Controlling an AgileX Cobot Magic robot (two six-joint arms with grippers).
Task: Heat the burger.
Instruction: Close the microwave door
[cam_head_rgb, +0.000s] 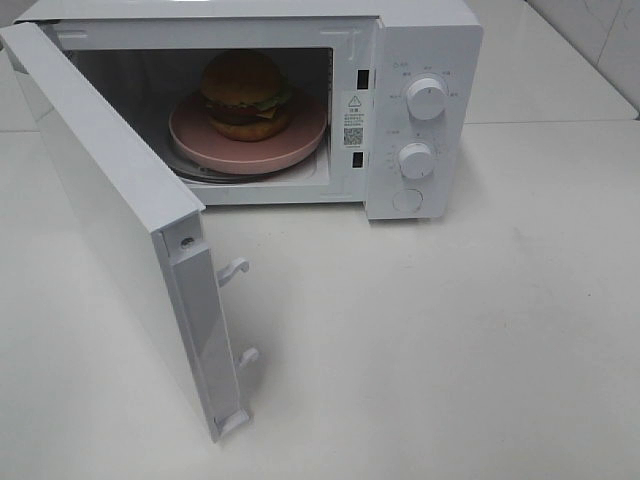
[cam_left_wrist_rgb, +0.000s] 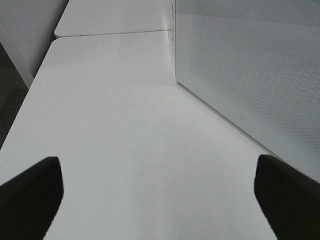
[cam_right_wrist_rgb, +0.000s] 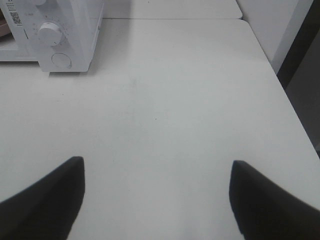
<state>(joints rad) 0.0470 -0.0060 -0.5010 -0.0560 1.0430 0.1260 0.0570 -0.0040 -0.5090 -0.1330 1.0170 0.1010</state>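
The burger (cam_head_rgb: 245, 93), with a golden-brown bun, sits on a pink plate (cam_head_rgb: 300, 140) inside the white microwave (cam_head_rgb: 425, 40). The microwave door (cam_head_rgb: 110, 210) stands wide open toward the front left. Neither arm shows in the exterior high view. My left gripper (cam_left_wrist_rgb: 157, 197) is open over bare white table, with the outer face of the door (cam_left_wrist_rgb: 250, 60) beside it. Over the table to the right of the microwave, my right gripper (cam_right_wrist_rgb: 156, 197) is open too, with nothing between its fingers.
Two white knobs (cam_head_rgb: 427, 98) (cam_head_rgb: 416, 160) and a round button (cam_head_rgb: 407, 201) sit on the microwave's right panel, whose lower corner (cam_right_wrist_rgb: 60, 45) shows in the right wrist view. The white table (cam_head_rgb: 450, 330) spreads in front. The table's edge (cam_right_wrist_rgb: 285, 90) runs near the right gripper.
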